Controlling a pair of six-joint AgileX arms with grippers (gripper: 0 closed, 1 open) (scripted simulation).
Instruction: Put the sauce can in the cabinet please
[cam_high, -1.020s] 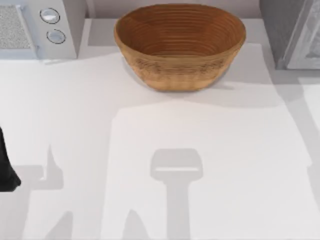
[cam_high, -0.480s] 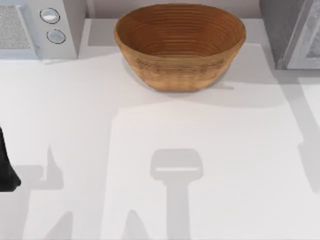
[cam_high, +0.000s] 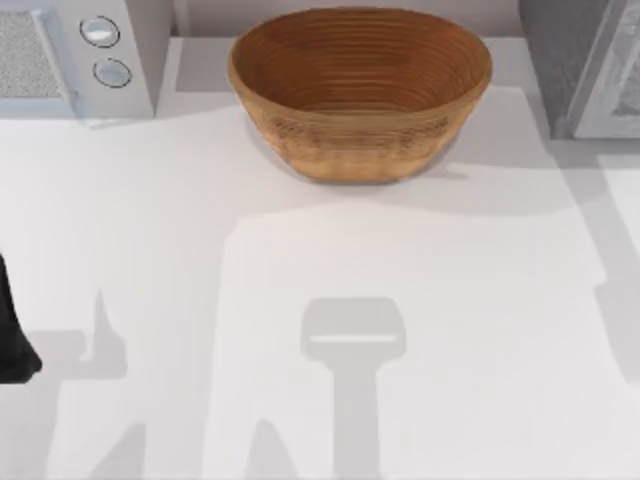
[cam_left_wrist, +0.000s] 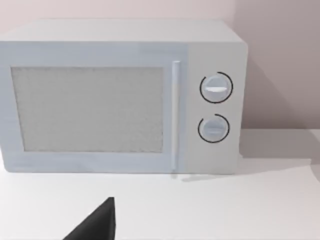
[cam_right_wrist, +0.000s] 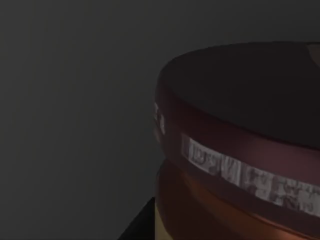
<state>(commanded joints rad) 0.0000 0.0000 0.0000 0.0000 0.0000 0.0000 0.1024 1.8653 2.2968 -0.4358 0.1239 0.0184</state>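
The sauce can (cam_right_wrist: 235, 150) sits very close in the right wrist view, with its dark maroon lid uppermost and a pale printed band around the rim. Its surroundings there are dark. The right gripper is right at the can, but its grip is hidden. In the top view the cabinet (cam_high: 558, 60) stands at the back right corner, dark grey with a pale framed door panel (cam_high: 615, 95). My left arm (cam_high: 10, 335) stays parked at the table's left edge.
A large woven basket (cam_high: 360, 95) stands at the back middle. A white microwave (cam_high: 75, 55) with two round knobs (cam_left_wrist: 216, 88) fills the back left corner. The white tabletop (cam_high: 330, 250) carries arm shadows in front.
A shadow at the table's right edge has spread and shifted inward. The basket, microwave and left arm have not moved.
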